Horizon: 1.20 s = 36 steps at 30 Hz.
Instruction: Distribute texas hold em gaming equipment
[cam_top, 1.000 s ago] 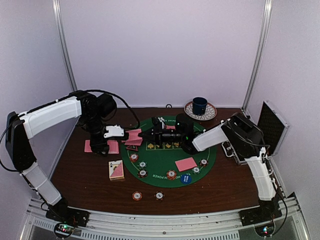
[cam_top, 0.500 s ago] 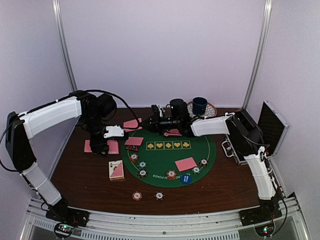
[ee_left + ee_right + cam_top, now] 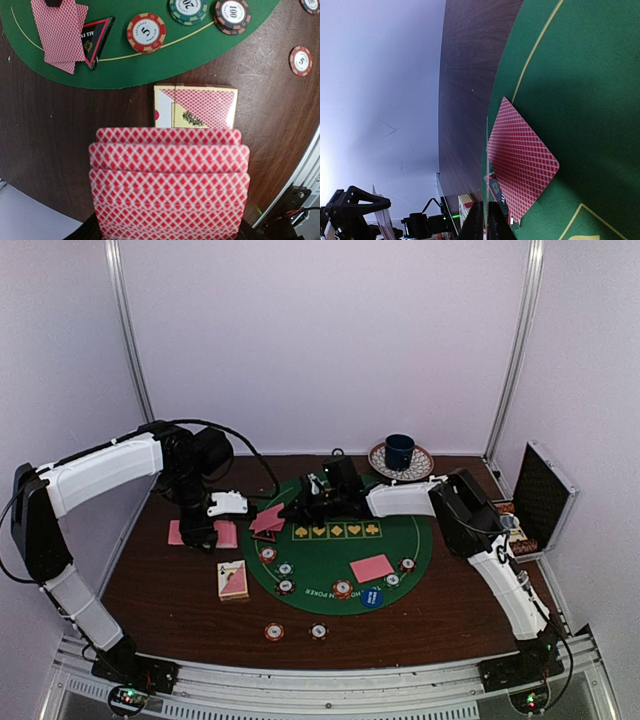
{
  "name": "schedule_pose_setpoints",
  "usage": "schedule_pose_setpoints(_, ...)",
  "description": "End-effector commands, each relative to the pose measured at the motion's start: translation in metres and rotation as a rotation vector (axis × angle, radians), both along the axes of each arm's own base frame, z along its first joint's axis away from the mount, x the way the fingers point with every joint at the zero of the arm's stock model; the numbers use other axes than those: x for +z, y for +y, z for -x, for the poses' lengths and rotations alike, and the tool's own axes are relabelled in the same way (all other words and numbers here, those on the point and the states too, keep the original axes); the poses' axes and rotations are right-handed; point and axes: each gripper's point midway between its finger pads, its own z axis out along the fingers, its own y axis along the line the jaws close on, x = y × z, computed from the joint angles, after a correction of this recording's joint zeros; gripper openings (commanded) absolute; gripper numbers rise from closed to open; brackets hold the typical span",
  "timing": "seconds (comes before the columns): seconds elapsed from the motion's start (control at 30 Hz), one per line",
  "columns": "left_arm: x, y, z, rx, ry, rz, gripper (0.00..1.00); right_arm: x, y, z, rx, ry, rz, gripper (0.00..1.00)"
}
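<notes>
Left wrist: card deck (image 3: 167, 185) is clamped, fanned, in left gripper (image 3: 200, 534) for dealing; right gripper (image 3: 487, 218), nearly closed, is positioned beside dealt card (image 3: 520, 155).

The right end effector (image 3: 291, 508) has lowered its playing card (image 3: 268, 518) onto the green mat's (image 3: 330, 552) left edge.

Dark wooden table (image 3: 170, 600): round green felt mat (image 3: 320, 555); yellow-pink card box (image 3: 233, 580) left of mat, two striped chips (image 3: 274, 632) (image 3: 318, 631) nearside, patterned saucer (image 3: 425, 468) behind.
</notes>
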Motion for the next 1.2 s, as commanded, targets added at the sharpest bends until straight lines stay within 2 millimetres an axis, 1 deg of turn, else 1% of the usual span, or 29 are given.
schedule_pose_setpoints(0.0, 0.008, 0.001, 0.004, -0.005, -0.018, 0.022, 0.0, 0.011, 0.0, -0.003, -0.004, -0.057, 0.037, 0.15)
schedule_pose_setpoints(0.17, 0.008, 0.0, 0.004, -0.004, -0.014, 0.027, 0.0, 0.019, -0.006, -0.001, 0.004, -0.093, 0.072, 0.34)
schedule_pose_setpoints(0.27, 0.009, -0.001, 0.004, -0.003, -0.015, 0.029, 0.0, 0.029, -0.011, 0.001, 0.003, -0.119, 0.093, 0.45)
schedule_pose_setpoints(0.3, 0.009, 0.0, 0.004, -0.003, -0.017, 0.029, 0.0, 0.03, -0.013, 0.002, 0.003, -0.127, 0.102, 0.51)
schedule_pose_setpoints(0.33, 0.009, 0.0, 0.004, -0.003, -0.017, 0.03, 0.0, 0.035, -0.015, 0.003, 0.001, -0.14, 0.105, 0.62)
schedule_pose_setpoints(0.37, 0.009, 0.0, 0.004, -0.003, -0.017, 0.028, 0.0, 0.039, -0.017, 0.004, 0.0, -0.148, 0.108, 0.71)
schedule_pose_setpoints(0.4, 0.009, 0.0, 0.004, -0.003, -0.018, 0.029, 0.0, 0.043, -0.018, 0.006, 0.003, -0.157, 0.108, 0.77)
schedule_pose_setpoints(0.53, 0.009, 0.0, 0.004, -0.001, -0.018, 0.029, 0.0, 0.056, -0.024, 0.014, 0.008, -0.177, 0.108, 0.97)
schedule_pose_setpoints(0.57, 0.01, 0.0, 0.004, -0.001, -0.018, 0.03, 0.0, 0.058, -0.025, 0.016, 0.011, -0.179, 0.106, 0.99)
schedule_pose_setpoints(0.63, 0.01, -0.001, 0.004, 0.001, -0.02, 0.032, 0.0, 0.064, -0.028, 0.023, 0.014, -0.187, 0.105, 1.0)
schedule_pose_setpoints(0.7, 0.01, 0.0, 0.004, 0.0, -0.018, 0.031, 0.0, 0.062, -0.034, 0.034, 0.017, -0.175, 0.114, 0.99)
schedule_pose_setpoints(0.77, 0.009, 0.0, 0.003, 0.001, -0.018, 0.027, 0.0, 0.064, -0.037, 0.047, 0.027, -0.178, 0.12, 0.99)
schedule_pose_setpoints(0.87, 0.01, -0.001, 0.003, 0.002, -0.018, 0.031, 0.0, 0.063, -0.046, 0.067, 0.039, -0.21, 0.208, 0.99)
schedule_pose_setpoints(0.93, 0.01, -0.001, 0.003, 0.002, -0.019, 0.032, 0.0, 0.052, -0.056, 0.079, 0.055, -0.233, 0.325, 1.0)
schedule_pose_setpoints(1.0, 0.01, -0.002, 0.002, 0.003, -0.02, 0.032, 0.0, 0.043, -0.066, 0.09, 0.064, -0.245, 0.405, 1.0)
schedule_pose_setpoints(1.1, 0.012, -0.002, 0.002, 0.005, -0.025, 0.037, 0.0, 0.038, -0.074, 0.104, 0.053, -0.23, 0.439, 1.0)
schedule_pose_setpoints(1.17, 0.014, -0.002, 0.002, 0.005, -0.031, 0.04, 0.0, 0.038, -0.075, 0.118, 0.066, -0.205, 0.444, 0.99)
